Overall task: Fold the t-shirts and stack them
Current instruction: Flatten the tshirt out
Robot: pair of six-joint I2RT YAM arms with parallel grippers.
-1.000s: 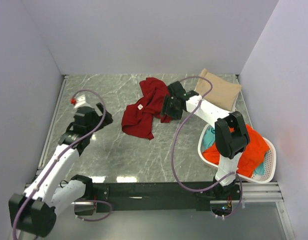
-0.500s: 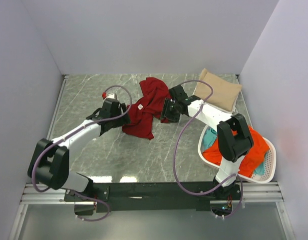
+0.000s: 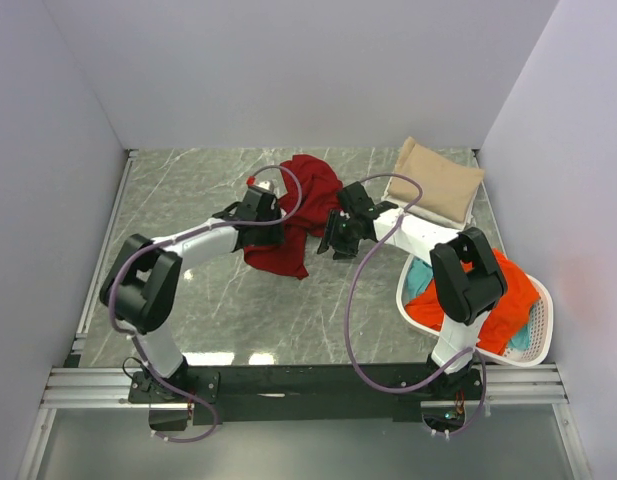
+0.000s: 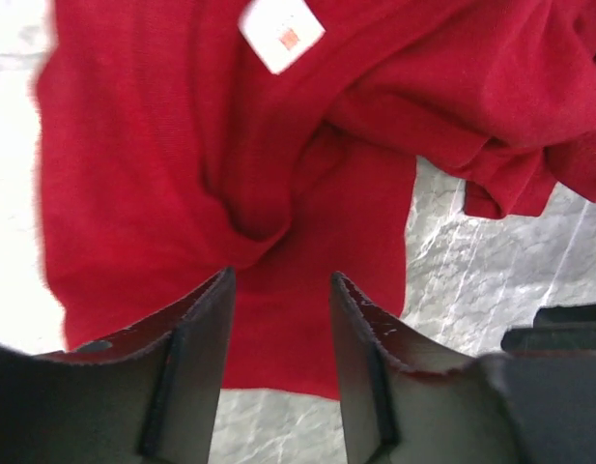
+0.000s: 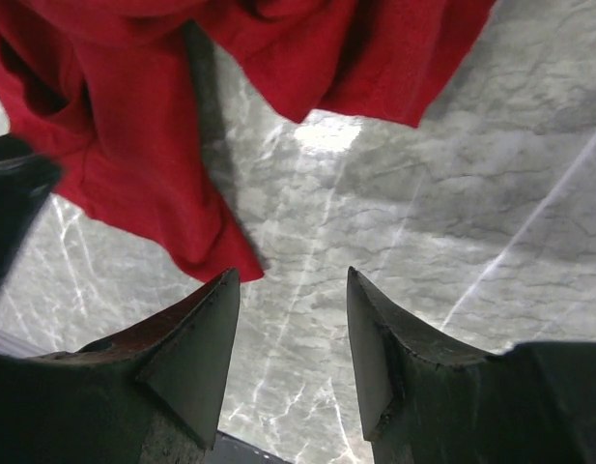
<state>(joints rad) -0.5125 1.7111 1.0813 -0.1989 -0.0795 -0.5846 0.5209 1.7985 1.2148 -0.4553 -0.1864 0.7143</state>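
Note:
The dark red t-shirt [image 3: 293, 225] lies crumpled at the back middle of the table; its white neck label [image 4: 281, 32] shows in the left wrist view. My left gripper [image 3: 268, 235] is open just above the shirt's left part [image 4: 182, 193], holding nothing. My right gripper [image 3: 333, 240] is open above bare table beside the shirt's right edge [image 5: 153, 164]. A folded tan t-shirt [image 3: 436, 180] lies at the back right. Orange-red [image 3: 503, 300] and teal [image 3: 418, 278] shirts lie in the basket.
The white oval laundry basket [image 3: 536, 345] stands at the front right by the right arm's base. Walls close the table on the left, back and right. The marble tabletop [image 3: 188, 200] is dark and glossy.
My left arm has swung from the front left across the table to the red shirt. My right gripper has drawn slightly forward off the shirt's right edge.

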